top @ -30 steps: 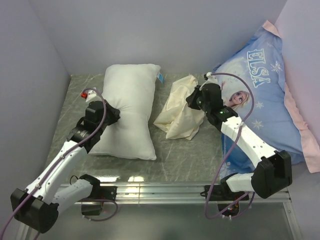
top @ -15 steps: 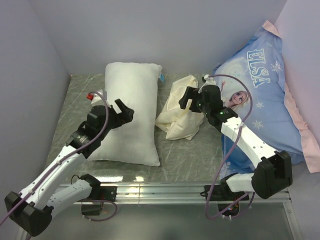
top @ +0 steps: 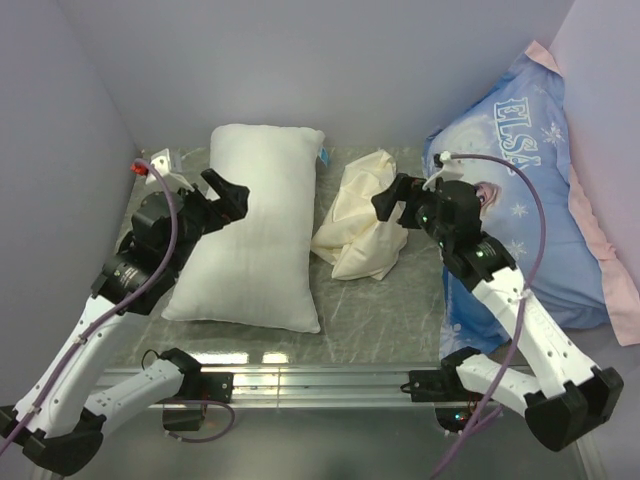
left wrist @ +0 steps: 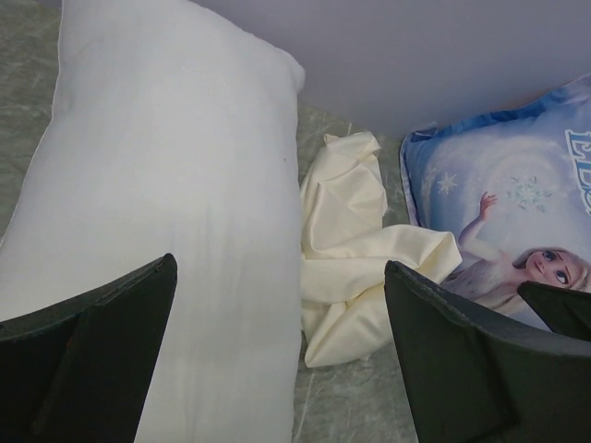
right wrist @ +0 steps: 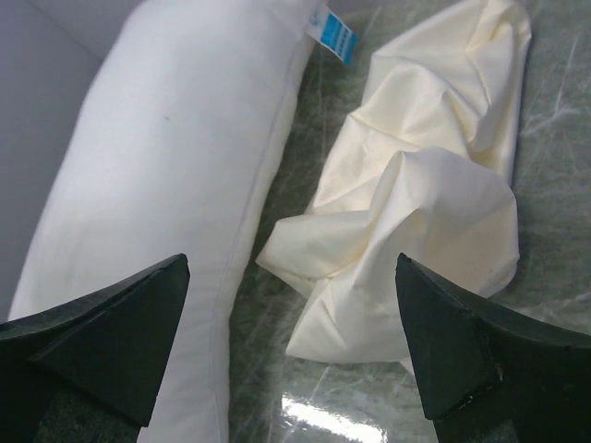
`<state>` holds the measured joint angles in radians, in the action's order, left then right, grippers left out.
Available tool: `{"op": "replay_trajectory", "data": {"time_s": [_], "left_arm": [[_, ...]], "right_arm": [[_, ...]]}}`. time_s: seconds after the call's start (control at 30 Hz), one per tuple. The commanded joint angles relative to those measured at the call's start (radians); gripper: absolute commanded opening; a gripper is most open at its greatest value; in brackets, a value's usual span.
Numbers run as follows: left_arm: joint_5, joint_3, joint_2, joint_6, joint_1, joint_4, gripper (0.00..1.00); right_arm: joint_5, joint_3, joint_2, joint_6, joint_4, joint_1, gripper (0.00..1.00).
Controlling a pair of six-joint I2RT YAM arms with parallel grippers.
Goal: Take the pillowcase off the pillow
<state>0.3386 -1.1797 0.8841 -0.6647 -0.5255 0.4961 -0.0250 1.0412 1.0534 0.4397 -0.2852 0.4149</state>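
Note:
The bright white pillow (top: 250,225) lies bare on the table's left half, its small blue tag (top: 322,155) at the far right corner. The cream pillowcase (top: 365,215) sits crumpled in a heap just right of it, fully off the pillow. My left gripper (top: 215,198) hovers open above the pillow's left side, holding nothing. My right gripper (top: 393,197) hangs open beside the heap's right edge, also holding nothing. The left wrist view shows the pillow (left wrist: 166,157) and pillowcase (left wrist: 355,249) beyond the left gripper (left wrist: 279,263). The right wrist view shows pillow (right wrist: 157,138), tag (right wrist: 337,35) and pillowcase (right wrist: 425,185) below the right gripper (right wrist: 292,258).
A large blue Elsa-printed pillow (top: 530,180) with a pink edge leans against the right wall, close behind my right arm. Grey walls close in the table (top: 370,300) at the left and back. A metal rail (top: 330,380) runs along the near edge.
Both grippers went from shut to open. The left let go of the pillow and rose back to the left; the right released the pillowcase and drew back right. The pillow settled flat.

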Motion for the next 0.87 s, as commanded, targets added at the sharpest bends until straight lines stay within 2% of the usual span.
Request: {"op": "replay_trajectory", "data": {"time_s": [0.0, 0.2, 0.3, 0.6, 0.77, 0.83], "left_arm": [[-0.007, -0.014, -0.025, 0.024, -0.002, 0.018, 0.99], [-0.026, 0.124, -0.132, 0.050, -0.001, -0.068, 0.99], [-0.003, 0.198, -0.180, 0.054, -0.001, -0.102, 0.99], [0.036, 0.219, -0.201, 0.093, -0.001, -0.110, 0.99], [-0.006, 0.215, -0.191, 0.126, -0.001, -0.111, 0.97], [-0.019, 0.232, -0.212, 0.134, -0.002, -0.135, 0.99]], "right_arm": [[0.020, -0.035, -0.110, -0.013, 0.021, 0.012, 1.00], [-0.033, -0.130, -0.205, -0.022, 0.040, 0.018, 1.00], [-0.062, -0.165, -0.204, -0.022, 0.041, 0.019, 1.00], [-0.089, -0.164, -0.193, -0.030, 0.034, 0.019, 1.00], [-0.085, -0.156, -0.178, -0.032, 0.035, 0.019, 1.00], [-0.087, -0.164, -0.184, -0.033, 0.041, 0.019, 1.00]]}}
